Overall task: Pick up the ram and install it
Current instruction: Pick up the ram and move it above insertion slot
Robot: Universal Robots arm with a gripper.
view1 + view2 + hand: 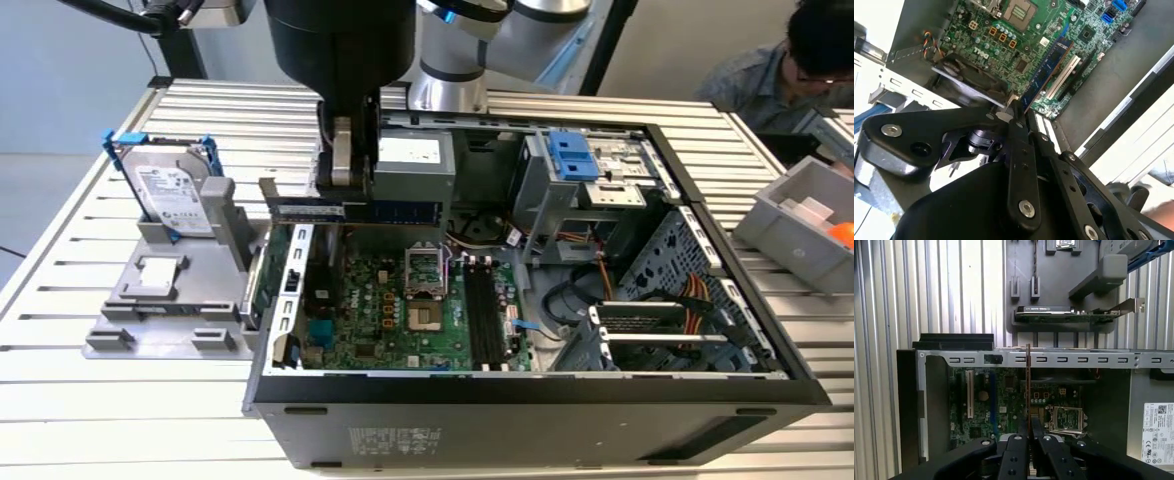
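Ribbed metal tabletop (94, 420) carries an open computer case (534, 405) lying on its side, its green motherboard (387, 300) facing up. On the exterior view's left of the case stands a grey fixture (160, 320) holding a hard drive (171, 185) in a blue frame. On the exterior view's right sits a grey bin (781, 215), and a person (787, 60) is at the far corner. The arm comes down over the far side of the case, and the gripper (343, 190) is clamped tight on the ram (400, 211). In the exterior view the ram shows as a thin level strip, blue along part of its length, over the far end of the motherboard and beside the grey power supply (414, 165). It is well apart from the long black memory slots (483, 315) nearer the middle of the board. In the second wrist view the black fingers of the gripper (1018, 111) are pinched together on one end of the ram (1046, 70), which reaches out as a blue stick over the board near a white expansion slot (1064, 75). In the first wrist view the ram (1028, 385) is seen edge-on as a narrow line rising from the gripper (1028, 429) and crossing the case's metal rim (1094, 360). Beyond that rim an expansion card (1054, 314) rests in the grey fixture
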